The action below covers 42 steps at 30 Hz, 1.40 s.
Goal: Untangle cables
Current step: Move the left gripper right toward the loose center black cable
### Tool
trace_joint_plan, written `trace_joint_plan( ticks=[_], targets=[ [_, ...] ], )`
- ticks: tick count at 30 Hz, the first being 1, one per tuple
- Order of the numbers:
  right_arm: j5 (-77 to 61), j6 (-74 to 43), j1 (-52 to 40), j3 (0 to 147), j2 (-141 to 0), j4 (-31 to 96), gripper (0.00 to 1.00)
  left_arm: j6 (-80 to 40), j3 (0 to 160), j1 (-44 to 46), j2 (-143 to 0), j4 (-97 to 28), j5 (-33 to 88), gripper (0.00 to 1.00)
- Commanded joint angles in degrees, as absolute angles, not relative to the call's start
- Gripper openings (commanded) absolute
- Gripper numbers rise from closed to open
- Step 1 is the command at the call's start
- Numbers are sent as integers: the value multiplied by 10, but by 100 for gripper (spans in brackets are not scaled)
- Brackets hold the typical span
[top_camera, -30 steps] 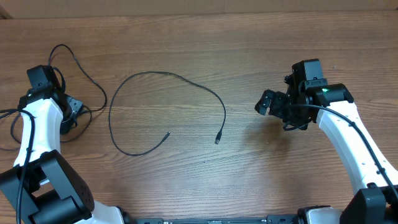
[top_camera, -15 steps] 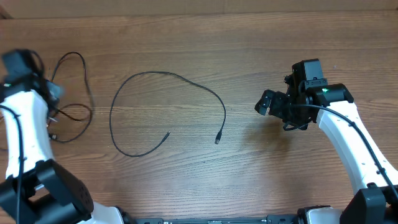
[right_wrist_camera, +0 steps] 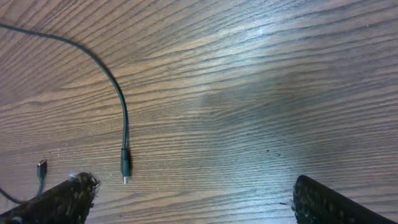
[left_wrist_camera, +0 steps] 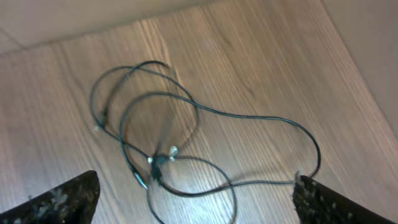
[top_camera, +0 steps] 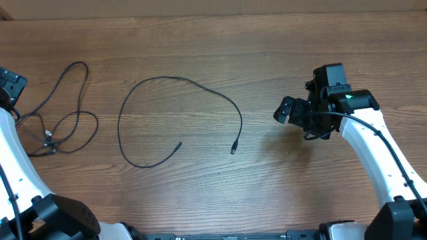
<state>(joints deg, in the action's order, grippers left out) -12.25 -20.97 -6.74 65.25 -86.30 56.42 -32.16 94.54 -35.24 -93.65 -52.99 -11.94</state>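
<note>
A tangle of thin black cables (top_camera: 60,123) lies on the table at the far left; in the left wrist view the tangle (left_wrist_camera: 168,143) shows overlapping loops and small plug ends. My left gripper (left_wrist_camera: 196,205) hangs over it, open wide and holding nothing. A separate black cable (top_camera: 180,83) forms a big arc in the middle, one plug end (top_camera: 233,148) pointing toward the front, the other toward the back right. My right gripper (top_camera: 287,110) hovers to the right of it, open and empty; in its wrist view the plug end (right_wrist_camera: 124,167) lies ahead on the left.
The wooden table (top_camera: 213,193) runs to a back edge (top_camera: 213,13). The left arm (top_camera: 10,133) sits at the far left edge of the overhead view, and the right arm (top_camera: 373,140) reaches in from the lower right.
My left gripper carried the tangled cables leftward, then opened and let them go; they now lie spread on the table. The middle cable and the right arm have not moved.
</note>
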Motion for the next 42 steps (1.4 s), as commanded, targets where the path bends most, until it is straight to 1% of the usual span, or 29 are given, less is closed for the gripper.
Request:
trace_joint_plan(
  ticks=[1,5,9,15,18,21,24,28,34,42],
  targets=[
    [-125,-209,-66,660,-849,563,100,-312,950,-347,-935,-536,-53,99],
    [-125,-209,-66,660,-849,563,100,-312,950,-346,-935,-557,23,100],
    [-125,-209,-66,660,-849,563,100,-281,950,-335,-935,-572,81,99],
    [-125,-209,-66,660,-849,560,100,-209,950,-279,-935,-587,147,100],
    [-125,-209,-66,660,-849,560,100,-208,950,-233,-935,-620,150,99],
    [-125,-209,-66,660,-849,559,100,-178,950,-182,-935,-641,147,100],
    [-125,-209,-66,660,-849,559,100,-151,950,-129,-935,-656,124,100],
    [-125,-209,-66,660,-849,559,100,-149,950,-62,-936,-673,100,100],
    [-125,-210,-66,660,-849,559,100,-150,949,32,-947,-675,101,100],
    [-125,-227,-66,660,-849,561,100,-154,949,159,-1000,-659,102,100]
  ],
)
